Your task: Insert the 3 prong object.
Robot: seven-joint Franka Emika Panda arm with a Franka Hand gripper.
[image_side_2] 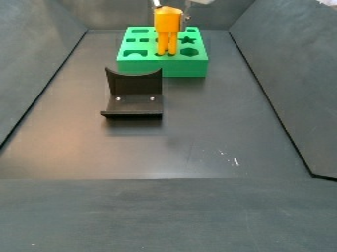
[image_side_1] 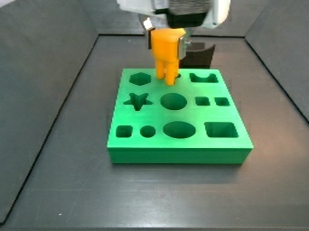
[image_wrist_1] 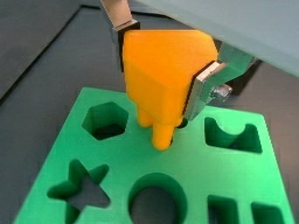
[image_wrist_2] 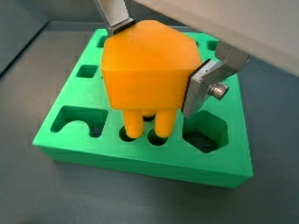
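Note:
The 3 prong object (image_wrist_1: 163,74) is an orange-yellow piece with a blocky body and short prongs pointing down. My gripper (image_wrist_1: 163,68) is shut on its body, silver fingers (image_wrist_1: 201,89) on two sides, and holds it upright over the green board (image_wrist_1: 52,179). The prong tips (image_wrist_2: 145,129) reach the board's top (image_wrist_2: 140,162) at a set of small holes, between the hexagon cutout (image_wrist_1: 105,120) and the U-shaped cutout (image_wrist_1: 232,134). Both side views show the piece (image_side_1: 165,54) (image_side_2: 168,30) standing on the board (image_side_1: 182,155) (image_side_2: 184,67) near its edge.
The dark fixture (image_side_2: 132,94) stands on the floor apart from the board; in a side view it (image_side_1: 200,51) shows just behind the board. Dark walls (image_side_1: 49,108) enclose the floor. The board also has star, circle and square cutouts.

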